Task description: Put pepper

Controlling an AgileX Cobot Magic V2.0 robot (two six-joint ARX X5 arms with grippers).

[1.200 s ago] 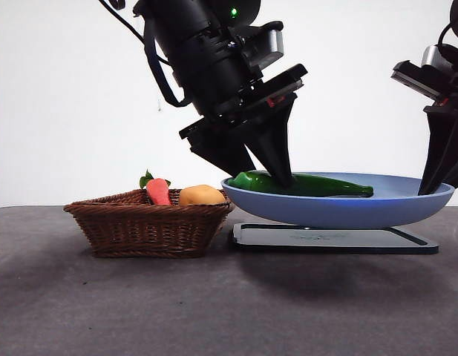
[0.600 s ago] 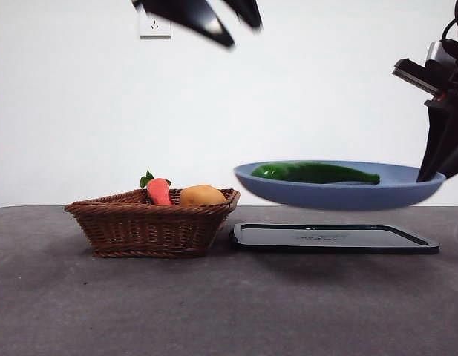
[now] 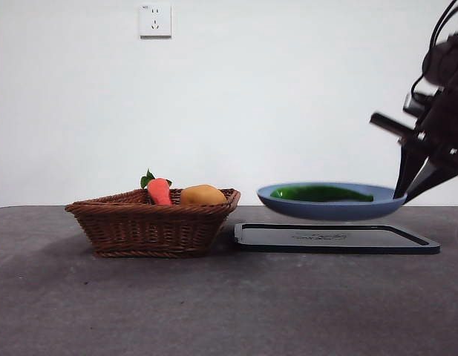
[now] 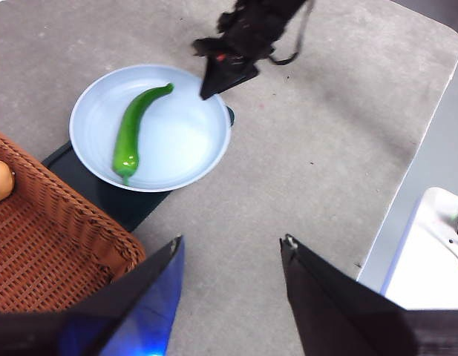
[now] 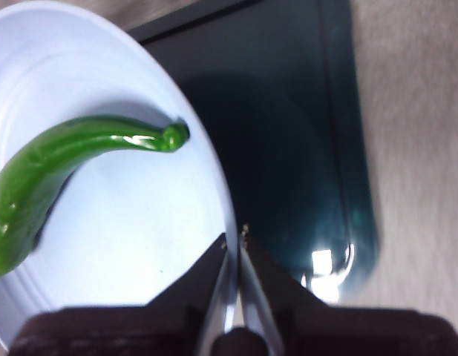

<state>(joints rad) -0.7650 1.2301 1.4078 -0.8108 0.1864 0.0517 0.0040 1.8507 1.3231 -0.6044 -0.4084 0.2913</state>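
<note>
On the left of the front view, a brown wicker basket [image 3: 151, 220] sits on the grey table [image 3: 214, 304]. Inside it stand an orange-red carrot with green leaves [image 3: 157, 190] and a round orange-yellow fruit [image 3: 203, 195], side by side near the basket's right end. Just to the right of the basket, touching or almost touching it, a flat black tray [image 3: 336, 238] lies on the table.

A blue plate [image 3: 332, 210] hangs in the air over the tray, not touching it. The long green pepper [image 3: 318, 193] lies in the plate, across its middle, with its thick end toward the basket and its thin tip toward the plate's right edge.

The right gripper [image 5: 234, 241] pinches the rim of the plate at its right edge. Its jaws are nearly together with the rim between them, and it holds the plate up. In the front view it [image 3: 408, 191] comes in dark from the right side.

The left gripper [image 4: 229, 256] is high above the table, with its jaws partly open and nothing between them. From there it looks down on the plate, the pepper and a corner of the basket.

On the white wall behind, a wall socket [image 3: 155, 21] sits up high.
</note>
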